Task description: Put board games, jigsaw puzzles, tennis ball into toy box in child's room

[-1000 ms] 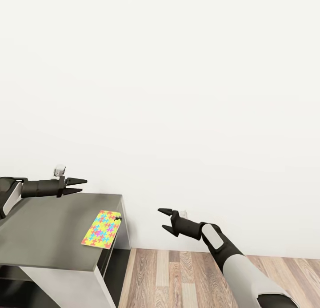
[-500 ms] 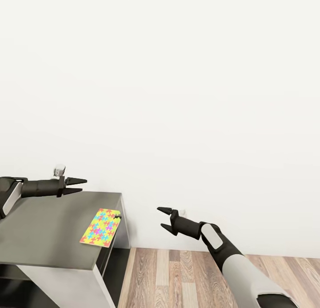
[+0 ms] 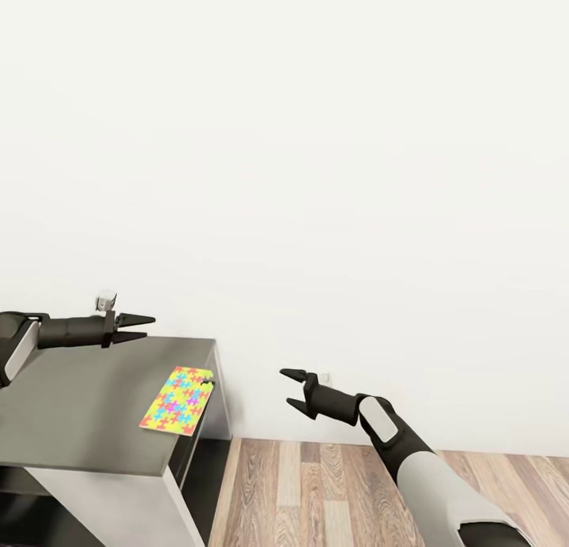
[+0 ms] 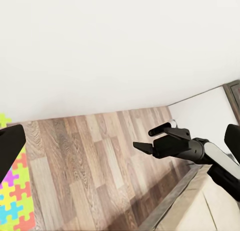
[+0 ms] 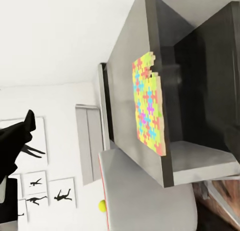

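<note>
Shifted slightly leftward in view, puzzle (image 3: 177,401) lies flat at the dark worktop (image 3: 79,405) edge; left gripper (image 3: 144,328) and right gripper (image 3: 289,389) hover released, empty.

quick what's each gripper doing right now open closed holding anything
Left gripper: open, holding nothing, above the dark cabinet top.
Right gripper: open, holding nothing, in the air over the wood floor.

- One jigsaw puzzle (image 3: 178,400) at the lower left of the head view, on the dark grey cabinet (image 3: 79,405).
- Two pincers: left pincer (image 3: 142,329), right pincer (image 3: 289,389).
- One tennis ball (image 5: 102,206), low in the right wrist view.
- Several athlete-silhouette pictures (image 5: 62,195) there, lower left.
</note>
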